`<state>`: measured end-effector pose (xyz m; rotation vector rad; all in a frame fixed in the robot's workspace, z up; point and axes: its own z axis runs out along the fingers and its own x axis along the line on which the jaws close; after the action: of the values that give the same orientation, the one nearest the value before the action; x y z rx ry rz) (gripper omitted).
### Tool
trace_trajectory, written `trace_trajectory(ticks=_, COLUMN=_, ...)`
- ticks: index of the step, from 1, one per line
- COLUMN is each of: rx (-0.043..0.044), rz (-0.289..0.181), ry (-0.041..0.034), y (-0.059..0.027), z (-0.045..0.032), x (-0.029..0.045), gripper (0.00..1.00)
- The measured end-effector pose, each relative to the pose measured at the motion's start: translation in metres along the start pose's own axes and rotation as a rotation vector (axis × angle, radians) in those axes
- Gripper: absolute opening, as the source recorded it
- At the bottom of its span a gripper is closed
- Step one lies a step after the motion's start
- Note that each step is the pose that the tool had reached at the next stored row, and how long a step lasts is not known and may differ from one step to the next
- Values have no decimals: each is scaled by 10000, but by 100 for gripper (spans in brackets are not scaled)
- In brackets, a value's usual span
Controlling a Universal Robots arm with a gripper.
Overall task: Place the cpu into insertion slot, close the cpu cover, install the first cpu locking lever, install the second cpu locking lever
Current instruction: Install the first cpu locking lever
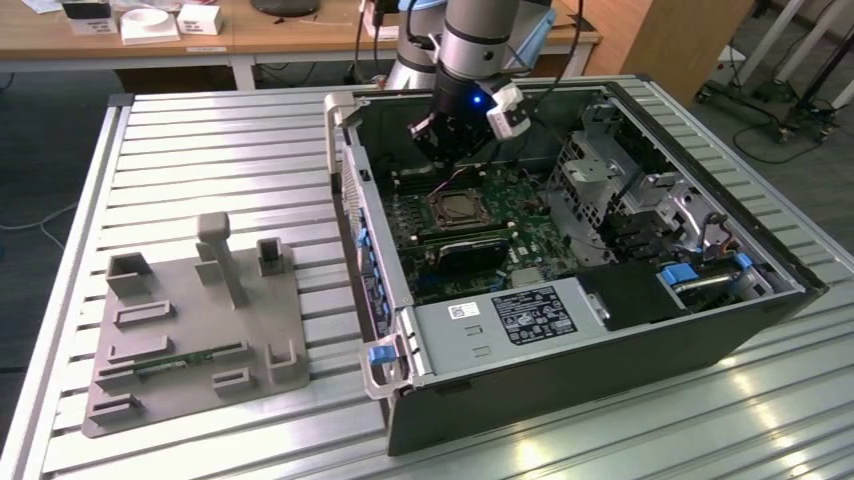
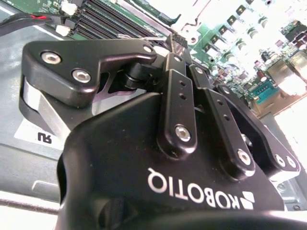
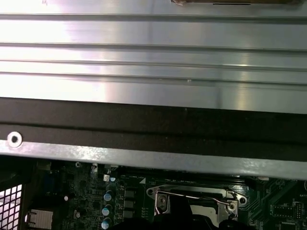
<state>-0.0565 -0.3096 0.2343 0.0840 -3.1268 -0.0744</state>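
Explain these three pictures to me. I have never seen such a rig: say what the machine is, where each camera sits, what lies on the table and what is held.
The machine is a robot arm with a gripper at its end. The exterior view comes from a camera off the arm: it shows a slatted metal table bearing an open computer case and, to the exterior view's left, a grey fixture plate. The gripper hangs inside the case over the motherboard, near its cpu socket. The two wrist views come from cameras riding on the arm: the second looks past the gripper's black body to the motherboard, the first across the socket to the case wall and the table. Whether the gripper holds anything cannot be told.
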Motion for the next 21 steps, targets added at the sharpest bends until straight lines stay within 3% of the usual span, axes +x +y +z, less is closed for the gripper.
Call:
trace_trajectory(ticks=12, rx=0, rz=0, ry=-1, y=66, z=110, x=-50, gripper=10)
trace_trajectory(ticks=21, rx=1, rz=2, ry=0, y=63, z=175, x=-91, gripper=10)
